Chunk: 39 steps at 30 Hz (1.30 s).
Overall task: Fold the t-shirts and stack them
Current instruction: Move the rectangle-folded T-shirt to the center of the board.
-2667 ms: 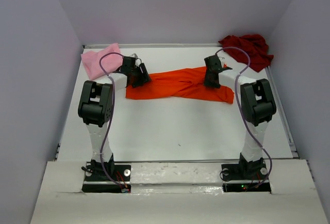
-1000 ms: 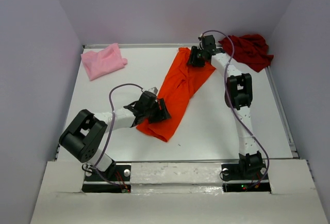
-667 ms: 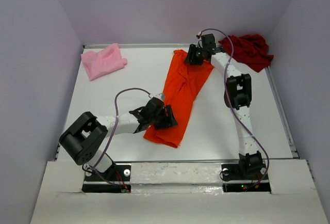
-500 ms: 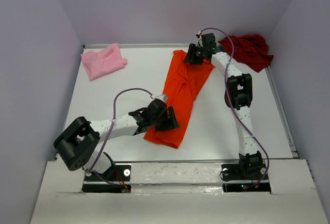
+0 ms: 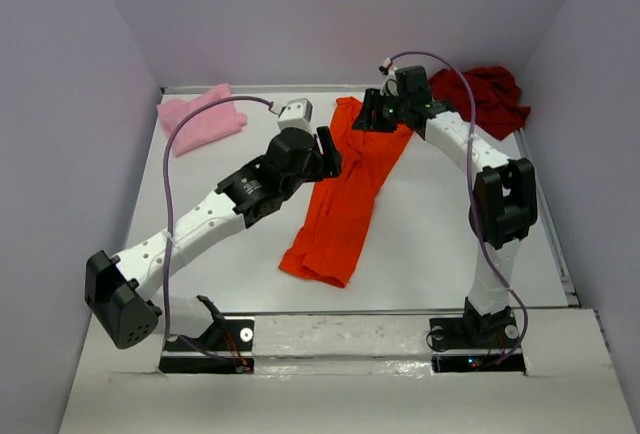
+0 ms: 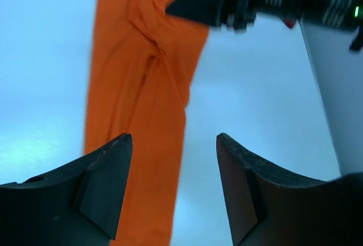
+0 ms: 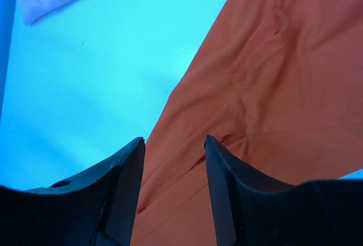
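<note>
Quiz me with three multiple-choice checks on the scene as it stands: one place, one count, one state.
1. Where does the pink shirt lie?
A. at the far left corner of the table
B. at the near right corner
C. between the arm bases

2. How many shirts are in view?
A. two
B. three
C. four

3. How is the left gripper?
A. shut on cloth
B. open, holding nothing
C. out of view

Answers:
1 A: the top view shows it by the far left edge.
2 B: there is the pink one, the orange shirt stretched down the middle, and the dark red shirt at the far right.
3 B: its wrist view shows the jaws apart with nothing between them, the orange cloth lying below.
</note>
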Motion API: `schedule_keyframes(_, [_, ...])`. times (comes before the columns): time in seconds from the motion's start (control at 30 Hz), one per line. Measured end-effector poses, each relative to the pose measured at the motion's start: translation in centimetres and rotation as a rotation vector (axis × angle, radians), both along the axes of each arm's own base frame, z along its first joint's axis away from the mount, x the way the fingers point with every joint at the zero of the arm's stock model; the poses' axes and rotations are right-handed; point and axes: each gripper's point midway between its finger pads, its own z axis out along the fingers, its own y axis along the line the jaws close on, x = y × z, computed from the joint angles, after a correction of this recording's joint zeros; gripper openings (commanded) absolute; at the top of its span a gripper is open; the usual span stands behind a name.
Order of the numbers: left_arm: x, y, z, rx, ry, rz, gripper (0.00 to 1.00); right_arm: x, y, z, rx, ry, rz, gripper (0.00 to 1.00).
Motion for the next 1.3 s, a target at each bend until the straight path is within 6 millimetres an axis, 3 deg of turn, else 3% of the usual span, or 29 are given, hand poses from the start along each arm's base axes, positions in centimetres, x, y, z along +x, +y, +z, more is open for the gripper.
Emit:
schedule_keyframes(0.1, [3.0, 3.1, 2.4, 0.061, -0.087, 0.085, 0.71, -3.3, 2.4, -1.9, -0.023, 0.037, 0.058, 0.52])
schedule_keyframes(0.2, [6.5, 7.4, 4.3, 0.102, -0.151, 0.197, 0.71, -8.4, 5.1, -6.3, -0.089, 0.119, 0.130, 0.51])
schedule_keyframes(0.3, [9.3, 11.9, 4.9, 0.125, -0.177, 0.305, 0.71, -13.8, 6.7, -9.5, -0.137, 0.192, 0.205, 0.52])
schedule_keyframes(0.43, [12.2, 16.9, 4.1, 0.160, -0.173, 0.412, 0.71, -20.0, 7.2, -10.7, -0.170, 0.236, 0.277, 0.52])
schedule_keyframes(0.53, [12.8, 17.2, 2.7, 0.156, -0.167, 0.406, 0.71, -22.4, 6.6, -9.9, -0.170, 0.222, 0.279, 0.51])
schedule_keyframes(0.67, [12.9, 16.6, -0.5, 0.163, -0.104, 0.356, 0.71, -23.0, 6.5, -8.9, -0.157, 0.194, 0.267, 0.51])
schedule_keyframes(0.83, [13.5, 17.3, -2.8, 0.137, -0.051, 0.345, 0.71, -26.6, 8.1, -10.5, -0.182, 0.231, 0.328, 0.51])
schedule_keyframes(1.03, [14.2, 18.9, -2.6, 0.093, -0.051, 0.377, 0.71, -29.9, 11.1, -11.6, -0.181, 0.246, 0.417, 0.51])
schedule_keyframes(1.13, [14.3, 18.8, -2.5, 0.079, -0.054, 0.370, 0.71, -31.0, 11.9, -13.4, -0.201, 0.278, 0.439, 0.51])
schedule_keyframes(1.23, [14.3, 18.7, -2.7, 0.077, -0.053, 0.367, 0.71, -31.5, 12.4, -14.9, -0.214, 0.308, 0.446, 0.51])
schedule_keyframes(1.3, [14.2, 18.7, -2.8, 0.078, -0.050, 0.367, 0.71, -31.2, 13.1, -14.8, -0.193, 0.300, 0.449, 0.51])
